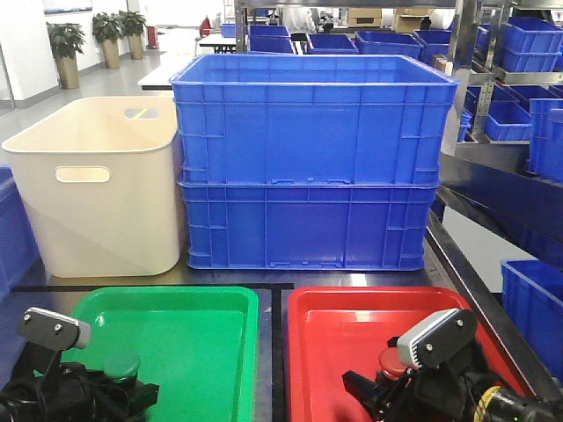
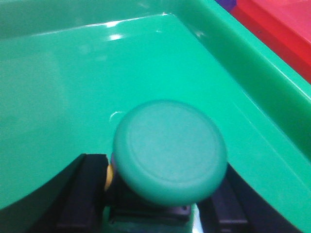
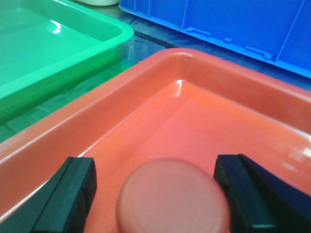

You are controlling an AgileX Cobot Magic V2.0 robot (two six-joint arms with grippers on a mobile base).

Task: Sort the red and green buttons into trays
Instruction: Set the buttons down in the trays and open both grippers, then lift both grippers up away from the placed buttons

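Observation:
The green button, with a dark green cap on a dark base, stands upright over the near left part of the green tray. My left gripper is shut on its base, one black finger on each side. The red button sits in the red tray, and its cap lies between the fingers of my right gripper. That gripper is open, with a clear gap on the cap's left side. The red button's base is hidden.
Two stacked deep blue crates and a cream tub stand right behind the trays. A dark strip of table separates the trays. More blue crates fill shelves at the right, and another blue crate sits beside the red tray.

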